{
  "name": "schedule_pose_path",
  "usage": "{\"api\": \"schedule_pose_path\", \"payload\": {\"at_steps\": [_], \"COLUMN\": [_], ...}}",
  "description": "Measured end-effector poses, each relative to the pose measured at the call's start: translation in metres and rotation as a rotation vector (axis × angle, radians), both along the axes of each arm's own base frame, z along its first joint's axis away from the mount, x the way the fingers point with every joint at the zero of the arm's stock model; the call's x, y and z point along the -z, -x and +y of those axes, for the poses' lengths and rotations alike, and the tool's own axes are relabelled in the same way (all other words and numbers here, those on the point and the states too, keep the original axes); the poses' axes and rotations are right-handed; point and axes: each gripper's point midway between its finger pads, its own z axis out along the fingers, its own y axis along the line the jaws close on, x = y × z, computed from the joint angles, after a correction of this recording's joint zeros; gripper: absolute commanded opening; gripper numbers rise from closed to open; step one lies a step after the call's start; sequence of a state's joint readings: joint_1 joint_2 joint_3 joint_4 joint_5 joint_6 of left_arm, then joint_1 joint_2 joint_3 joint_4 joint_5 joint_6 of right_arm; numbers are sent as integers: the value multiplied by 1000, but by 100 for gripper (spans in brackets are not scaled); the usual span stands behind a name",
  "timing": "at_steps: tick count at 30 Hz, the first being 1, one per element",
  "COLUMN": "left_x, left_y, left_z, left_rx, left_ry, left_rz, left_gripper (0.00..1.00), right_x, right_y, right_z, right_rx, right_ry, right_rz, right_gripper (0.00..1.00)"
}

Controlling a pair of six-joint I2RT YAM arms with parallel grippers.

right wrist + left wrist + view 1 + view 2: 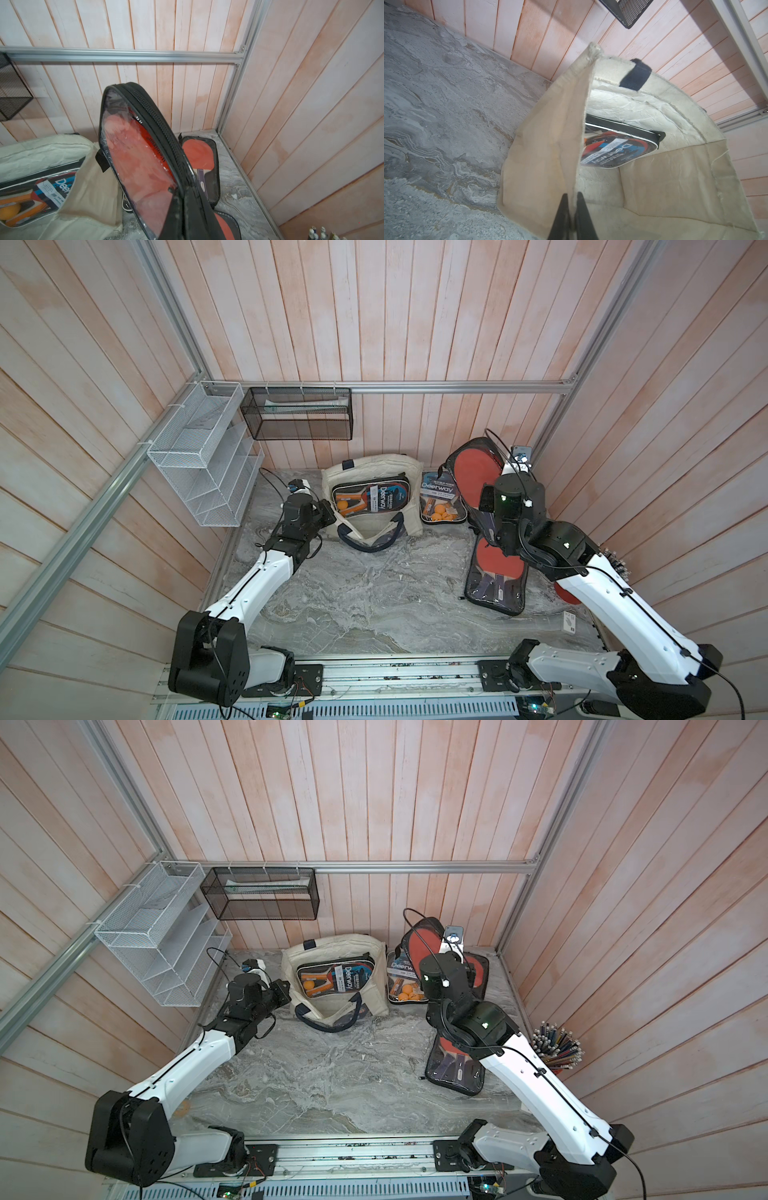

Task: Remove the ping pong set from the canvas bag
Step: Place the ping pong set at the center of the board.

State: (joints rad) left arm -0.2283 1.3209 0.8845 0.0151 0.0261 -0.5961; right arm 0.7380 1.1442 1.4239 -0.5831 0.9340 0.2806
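Left tool (572, 200): closed tight, pinching the side rim of the canvas bag (365, 466), which sits at the back of the desk (374, 593), mouth open.
Right tool (182, 194): closed on a clear-fronted paddle case (141, 158), tilted up beside the bag.
One ping pong set (368, 499) lies inside the bag.
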Motion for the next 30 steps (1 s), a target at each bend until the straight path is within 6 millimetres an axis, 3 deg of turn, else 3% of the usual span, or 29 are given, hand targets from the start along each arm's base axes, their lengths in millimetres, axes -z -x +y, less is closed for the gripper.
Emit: {"api": "schedule_pose_path", "payload": {"at_steps": [4,13,18,24,27,30], "left_x": [0,0,0,0,0,0], "left_y": [0,0,0,0,0,0], "left_z": [0,0,0,0,0,0], "left_rx": [0,0,0,0,0,0], "left_ry": [0,-1,0,0,0,0], "left_rz": [0,0,0,0,0,0], "left_gripper": [0,0,0,0,0,0], "right_x": [47,178,206,242,268,283], "right_y": [0,3,5,1,7,6], "right_z": [-6,10,22,10,8,13], "right_rx": [24,-12,-50,-22,-3,-9], "right_ry": [-93,-341,-524,-746,-781,-792], "right_rz": [69,317,374,394,440,471], "right_gripper": [0,0,0,0,0,0]}}
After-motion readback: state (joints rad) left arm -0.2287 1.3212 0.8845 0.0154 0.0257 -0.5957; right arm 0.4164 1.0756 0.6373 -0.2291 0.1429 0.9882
